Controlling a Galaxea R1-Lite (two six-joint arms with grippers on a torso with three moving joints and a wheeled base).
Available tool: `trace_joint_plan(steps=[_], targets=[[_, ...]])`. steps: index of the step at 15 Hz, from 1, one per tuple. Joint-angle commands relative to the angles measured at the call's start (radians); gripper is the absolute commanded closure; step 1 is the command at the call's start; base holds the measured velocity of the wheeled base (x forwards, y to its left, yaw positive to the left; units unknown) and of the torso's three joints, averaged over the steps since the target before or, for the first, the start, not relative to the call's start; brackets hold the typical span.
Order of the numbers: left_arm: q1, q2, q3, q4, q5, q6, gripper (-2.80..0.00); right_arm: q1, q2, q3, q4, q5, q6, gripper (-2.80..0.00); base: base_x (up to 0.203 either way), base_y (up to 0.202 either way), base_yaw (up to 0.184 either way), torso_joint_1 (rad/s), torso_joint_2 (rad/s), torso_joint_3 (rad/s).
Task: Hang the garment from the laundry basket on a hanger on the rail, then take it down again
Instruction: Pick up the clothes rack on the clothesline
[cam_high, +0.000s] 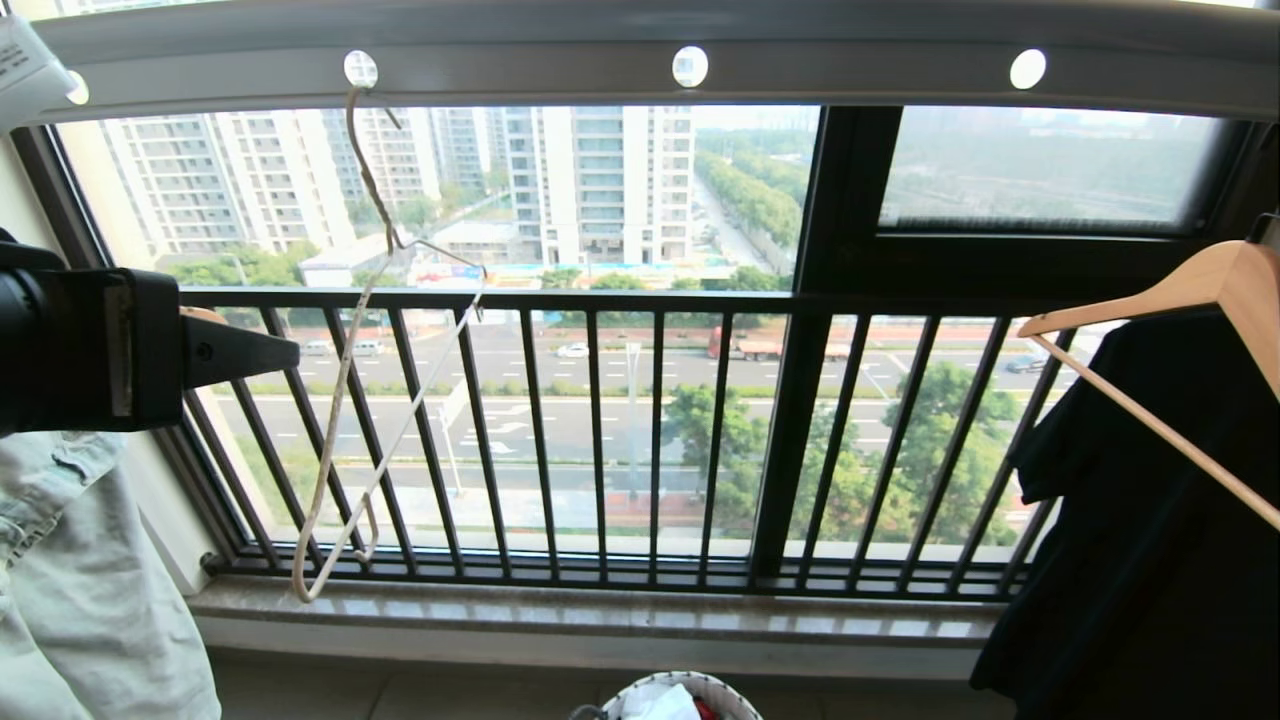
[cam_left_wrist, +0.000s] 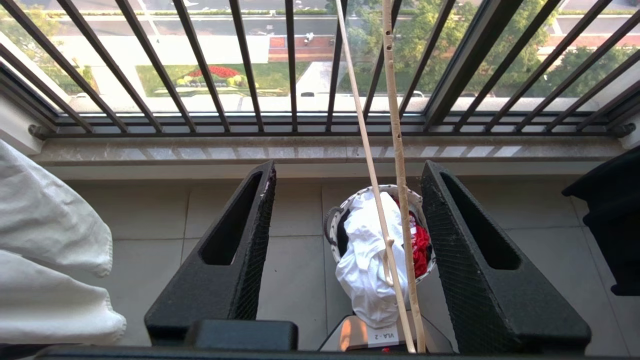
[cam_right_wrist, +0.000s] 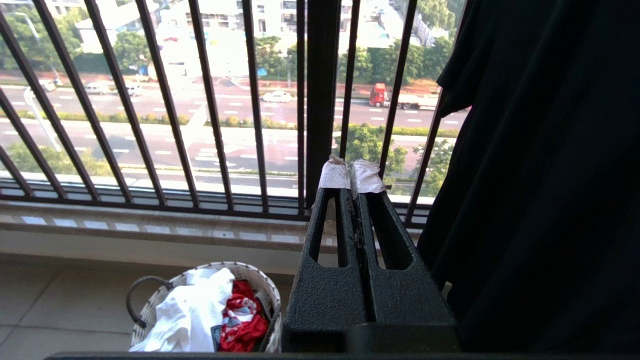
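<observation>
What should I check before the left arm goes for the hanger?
1. Hanger on the rail: ok, hook sits in a hole, hanger empty and tilted.
2. Left gripper open: ok, fingers spread, the hanger's wires hang beyond them untouched.
3. Garment available: ok, the white T-shirt is draped over the laundry basket rim, beside a red garment.
4. Right gripper: ok, shut and empty, beside the dark hanging garment.
5. Basket within the left arm's reach: cannot tell.
</observation>
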Motion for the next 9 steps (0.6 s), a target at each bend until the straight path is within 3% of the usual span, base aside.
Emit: trace_joint_plan(steps=[1,5,9], targets=[[-0.007,0.072,-0.026,-0.001,0.003,-0.005,-2.8,0.001,0.0,0.0,0.0,0.0,0.0,0.0,0.0,0.0,0.0,0.0,0.0,0.0],[-0.01,0.191,-0.107,-0.004,0.006,-0.063,-2.8,0.001,0.0,0.0,0.0,0.0,0.0,0.0,0.0,0.0,0.0,0.0,0.0,0.0],[-0.011,0.254,-0.111,-0.004,0.091,-0.086,-2.8,0.001,0.0,0.0,0.0,0.0,0.0,0.0,0.0,0.0,0.0,0.0,0.0,0.0]])
